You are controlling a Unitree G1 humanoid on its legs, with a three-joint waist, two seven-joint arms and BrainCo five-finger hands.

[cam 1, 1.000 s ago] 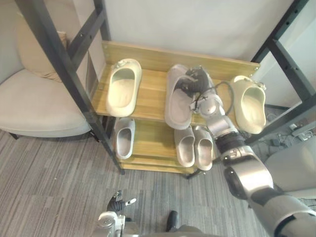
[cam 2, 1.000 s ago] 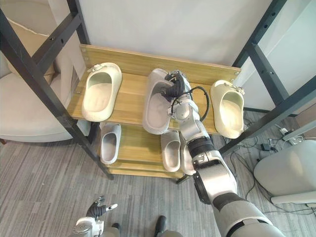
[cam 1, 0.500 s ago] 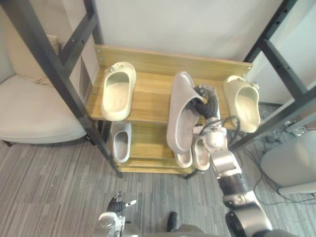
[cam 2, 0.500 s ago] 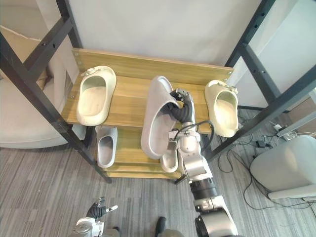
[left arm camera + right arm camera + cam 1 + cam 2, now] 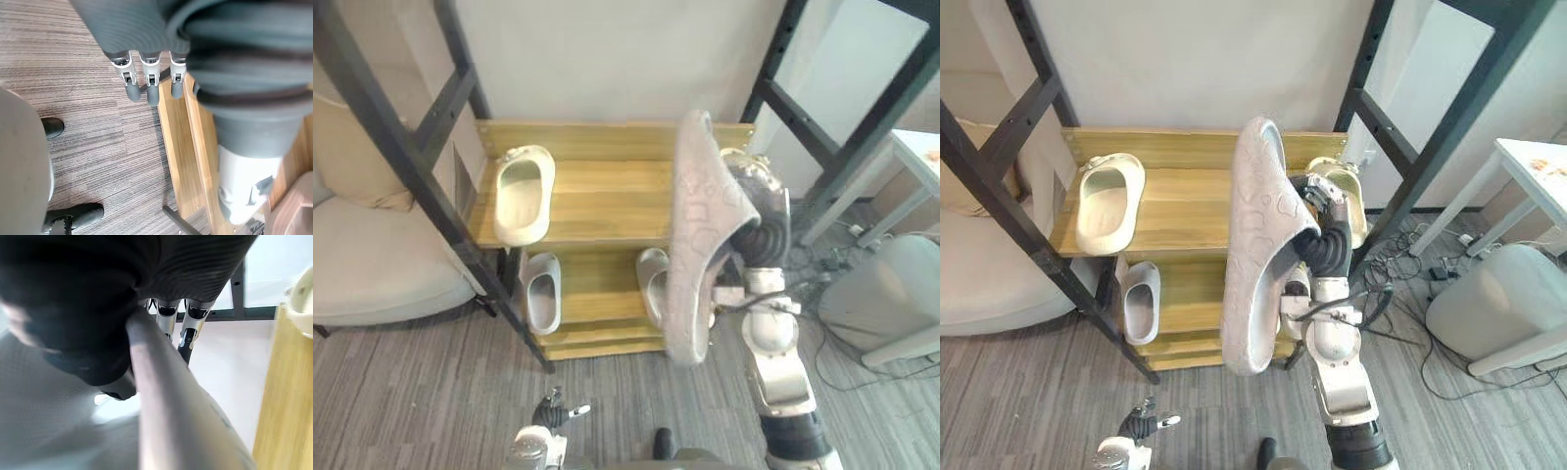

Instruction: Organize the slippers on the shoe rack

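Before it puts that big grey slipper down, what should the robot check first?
1. Grip: right hand curled round the edge of the grey slipper, held in the air: ok.
2. Landing spot: bare wood on the top shelf between the left cream slipper and the right cream slipper: ok.
3. Slipper's pose: on end, patterned upper towards the head camera, not flat: not ok.
4. Room on the lower shelf: one small grey slipper at the left, a second small slipper partly hidden: ok.
5. Left hand low, fingers straight, away from the shelves: ok.
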